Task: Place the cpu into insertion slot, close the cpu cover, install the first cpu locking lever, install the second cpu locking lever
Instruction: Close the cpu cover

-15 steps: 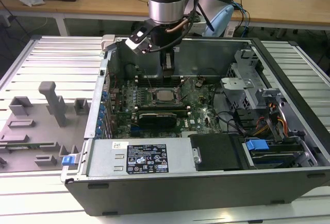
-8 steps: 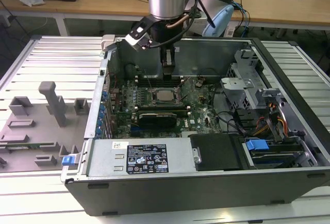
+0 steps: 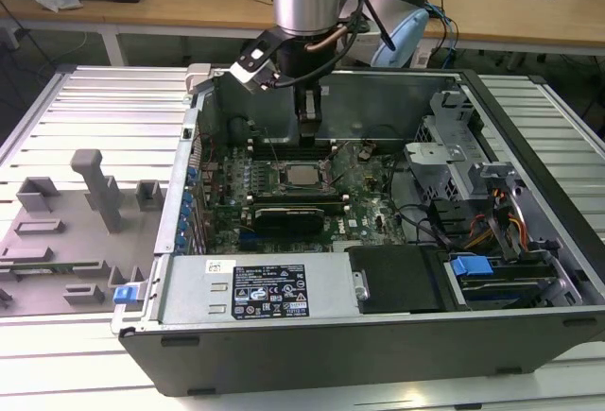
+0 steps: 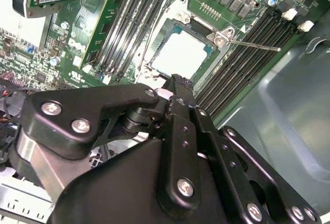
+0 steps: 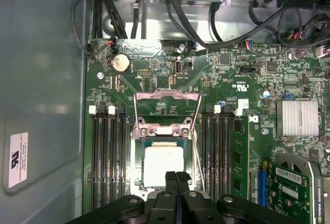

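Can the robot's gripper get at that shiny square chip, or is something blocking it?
Probably yes: the gripper hangs just above the cpu, with nothing visible between them.

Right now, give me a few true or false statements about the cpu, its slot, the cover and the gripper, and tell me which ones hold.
1. The cpu lies in the insertion slot. True.
2. The gripper is gripping the cpu. False: its jaws are shut together with nothing between them, close to the cpu's edge.
3. The cpu cover lies flat over the cpu. False: it stands raised at one side of the slot, and the cpu's top face is bare.
4. Long black memory slots run along two opposite sides of the insertion slot. True.
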`<state>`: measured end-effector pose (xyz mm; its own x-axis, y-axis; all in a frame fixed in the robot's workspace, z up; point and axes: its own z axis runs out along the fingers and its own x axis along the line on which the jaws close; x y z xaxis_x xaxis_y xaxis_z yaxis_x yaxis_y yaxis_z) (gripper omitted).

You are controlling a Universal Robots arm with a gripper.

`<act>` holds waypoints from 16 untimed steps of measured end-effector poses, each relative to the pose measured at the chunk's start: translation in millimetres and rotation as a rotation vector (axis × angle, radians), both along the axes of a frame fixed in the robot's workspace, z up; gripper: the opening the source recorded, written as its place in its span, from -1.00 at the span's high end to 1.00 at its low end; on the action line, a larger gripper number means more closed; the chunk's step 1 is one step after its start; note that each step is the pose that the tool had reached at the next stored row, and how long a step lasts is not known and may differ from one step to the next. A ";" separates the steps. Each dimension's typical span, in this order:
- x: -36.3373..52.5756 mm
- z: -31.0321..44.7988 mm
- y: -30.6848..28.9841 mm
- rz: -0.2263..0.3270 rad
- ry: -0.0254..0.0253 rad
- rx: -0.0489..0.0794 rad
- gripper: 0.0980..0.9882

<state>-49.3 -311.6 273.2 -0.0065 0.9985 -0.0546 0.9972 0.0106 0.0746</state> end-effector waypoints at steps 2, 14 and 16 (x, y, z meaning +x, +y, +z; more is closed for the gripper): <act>5.5 0.0 -0.3 0.000 0.0001 0.000 0.98; 70.9 0.0 -4.7 0.000 0.0055 0.000 0.98; 79.9 0.0 -5.2 0.000 0.0066 0.000 0.98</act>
